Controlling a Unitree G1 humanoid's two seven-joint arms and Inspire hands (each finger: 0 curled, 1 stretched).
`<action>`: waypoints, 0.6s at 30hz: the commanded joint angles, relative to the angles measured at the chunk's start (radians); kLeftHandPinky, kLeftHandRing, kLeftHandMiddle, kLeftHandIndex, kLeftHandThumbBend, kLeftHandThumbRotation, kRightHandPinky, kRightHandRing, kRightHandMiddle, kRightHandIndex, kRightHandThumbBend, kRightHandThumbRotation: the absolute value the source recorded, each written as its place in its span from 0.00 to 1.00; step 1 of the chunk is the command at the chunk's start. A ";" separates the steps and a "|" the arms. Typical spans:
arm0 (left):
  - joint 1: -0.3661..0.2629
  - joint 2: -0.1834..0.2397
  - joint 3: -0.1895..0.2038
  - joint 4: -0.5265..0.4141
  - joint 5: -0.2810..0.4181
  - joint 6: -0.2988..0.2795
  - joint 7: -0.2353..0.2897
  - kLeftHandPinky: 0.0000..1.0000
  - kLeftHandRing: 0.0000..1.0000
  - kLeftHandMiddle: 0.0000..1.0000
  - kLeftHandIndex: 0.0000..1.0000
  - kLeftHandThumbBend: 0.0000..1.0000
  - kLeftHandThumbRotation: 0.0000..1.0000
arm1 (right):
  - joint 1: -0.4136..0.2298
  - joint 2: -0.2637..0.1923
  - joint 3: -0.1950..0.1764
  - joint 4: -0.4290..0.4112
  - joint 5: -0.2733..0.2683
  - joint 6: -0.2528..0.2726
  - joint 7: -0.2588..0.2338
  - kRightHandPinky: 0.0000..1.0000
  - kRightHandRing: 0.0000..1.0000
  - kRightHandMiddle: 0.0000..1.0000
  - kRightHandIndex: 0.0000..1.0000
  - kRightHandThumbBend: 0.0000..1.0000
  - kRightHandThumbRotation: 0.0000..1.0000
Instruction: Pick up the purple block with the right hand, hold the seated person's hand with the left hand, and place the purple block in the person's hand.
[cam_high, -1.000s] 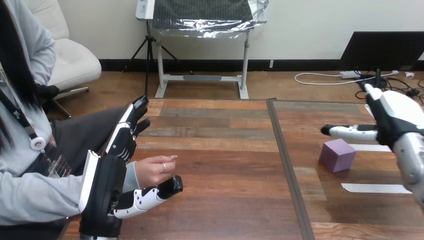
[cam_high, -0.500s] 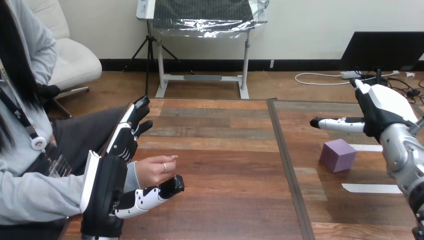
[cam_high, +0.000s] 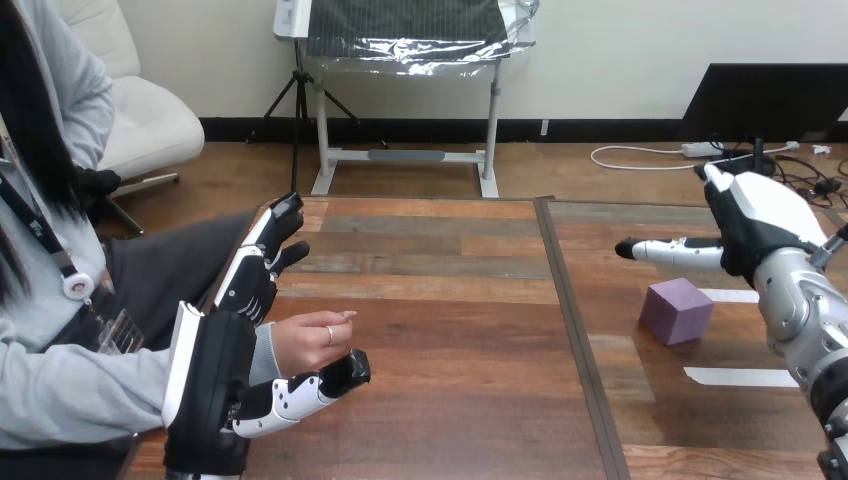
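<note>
Left hand stands released at the brown wooden surface's left edge, fingers straight, thumb beneath the person's hand. Right hand hovers unclenched above the surface; the small purple cube-shaped block lies untouched just below it.

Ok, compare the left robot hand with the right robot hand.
The left robot hand flanks the person's hand, thumb beneath it; the right robot hand hovers near the purple block, apart from it. The left sits higher at the table's near-left edge; the right is lower and farther back. Both are open.
</note>
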 joint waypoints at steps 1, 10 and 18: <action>-0.037 -0.008 0.009 -0.017 0.006 -0.021 0.014 0.84 0.92 0.94 0.90 1.00 0.55 | -0.100 0.008 0.007 0.002 0.004 0.014 0.003 0.96 1.00 1.00 1.00 1.00 0.68; -0.032 -0.006 0.003 -0.022 0.008 -0.025 0.019 0.84 0.91 0.94 0.90 1.00 0.56 | -0.098 0.018 0.009 0.006 0.008 0.033 0.010 0.95 1.00 1.00 1.00 1.00 0.66; -0.027 -0.008 0.008 -0.028 0.025 -0.029 0.031 0.83 0.91 0.93 0.89 1.00 0.57 | -0.094 0.026 0.012 0.008 0.007 0.047 0.014 0.94 1.00 1.00 1.00 1.00 0.64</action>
